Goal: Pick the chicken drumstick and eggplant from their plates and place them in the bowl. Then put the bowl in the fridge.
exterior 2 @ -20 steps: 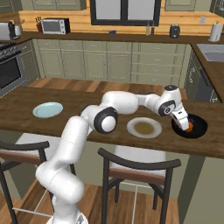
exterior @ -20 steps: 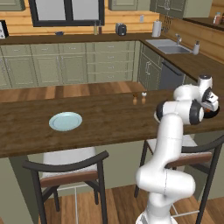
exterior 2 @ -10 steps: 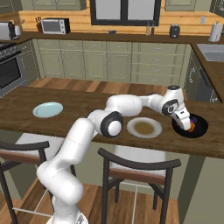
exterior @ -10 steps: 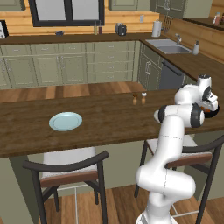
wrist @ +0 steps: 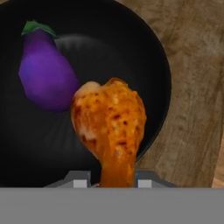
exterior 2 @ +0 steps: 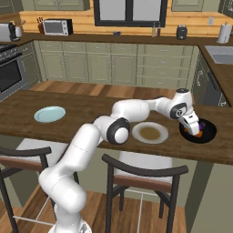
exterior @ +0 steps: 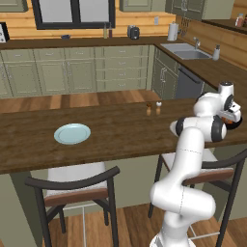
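The black bowl [wrist: 157, 65] is sitting on the wooden counter [exterior 2: 91, 123] at the arm's far right, and the eggplant [wrist: 46, 74] is lying inside it, green cap toward the rim. The chicken drumstick [wrist: 111, 127] is just beside the eggplant in the bowl, fat end forward, its narrow end running back between the fingertips [wrist: 78, 183] of the gripper [wrist: 114, 183]. The gripper is open around that narrow end; whether the meat is touching the bowl's floor cannot be told.

The right base view is showing the bowl [exterior 2: 208, 136] from the side, with the gripper [exterior 2: 195, 129] reaching down into it and small spots of purple [exterior 2: 202, 124] and orange [exterior 2: 199, 133] at its tips. Just beside the bowl, the cream plate with the tan centre [exterior 2: 150, 132] is lying bare, and well apart, at the counter's other end, the pale blue plate [exterior 2: 50, 113] is lying bare too.

The left base view is giving the blue plate [exterior: 72, 133] plainly, along with two small shakers [exterior: 153, 108] standing on the counter, while the arm's own white links are covering most of the bowl, leaving a dark sliver and an orange spot beside the hand [exterior: 231, 113].
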Available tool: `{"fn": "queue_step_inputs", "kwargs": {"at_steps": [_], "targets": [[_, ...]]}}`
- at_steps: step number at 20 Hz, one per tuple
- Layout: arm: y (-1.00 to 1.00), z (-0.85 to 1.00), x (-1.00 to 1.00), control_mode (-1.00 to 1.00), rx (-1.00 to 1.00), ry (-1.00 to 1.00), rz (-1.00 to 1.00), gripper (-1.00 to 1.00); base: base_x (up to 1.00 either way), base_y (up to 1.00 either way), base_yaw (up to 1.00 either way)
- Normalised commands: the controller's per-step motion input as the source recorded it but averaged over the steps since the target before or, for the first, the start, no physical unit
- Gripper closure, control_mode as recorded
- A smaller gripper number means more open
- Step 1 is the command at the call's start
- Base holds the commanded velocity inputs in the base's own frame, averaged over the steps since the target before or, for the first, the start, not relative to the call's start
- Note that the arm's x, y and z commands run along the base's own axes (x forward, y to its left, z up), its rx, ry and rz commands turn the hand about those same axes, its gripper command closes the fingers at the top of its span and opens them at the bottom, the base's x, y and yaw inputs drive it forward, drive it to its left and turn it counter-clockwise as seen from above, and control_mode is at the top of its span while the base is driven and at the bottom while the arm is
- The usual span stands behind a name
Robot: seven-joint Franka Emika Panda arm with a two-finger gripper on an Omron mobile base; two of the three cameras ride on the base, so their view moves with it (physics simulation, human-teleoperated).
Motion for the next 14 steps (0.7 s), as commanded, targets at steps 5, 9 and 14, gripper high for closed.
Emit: {"fn": "queue_step_inputs", "kwargs": {"at_steps": [5, 9, 14], "targets": [[-0.02, 0.00, 0.00, -1.00, 0.00, 0.00, 0.00, -1.00, 0.00, 0.00, 0.00], [0.06, 0.01, -0.11, -1.00, -0.01, -0.01, 0.00, -1.00, 0.00, 0.00, 0.00], [0.42, 0.17, -0.52, -1.00, -0.08, -0.10, 0.01, -1.00, 0.00, 0.00, 0.00]]}}
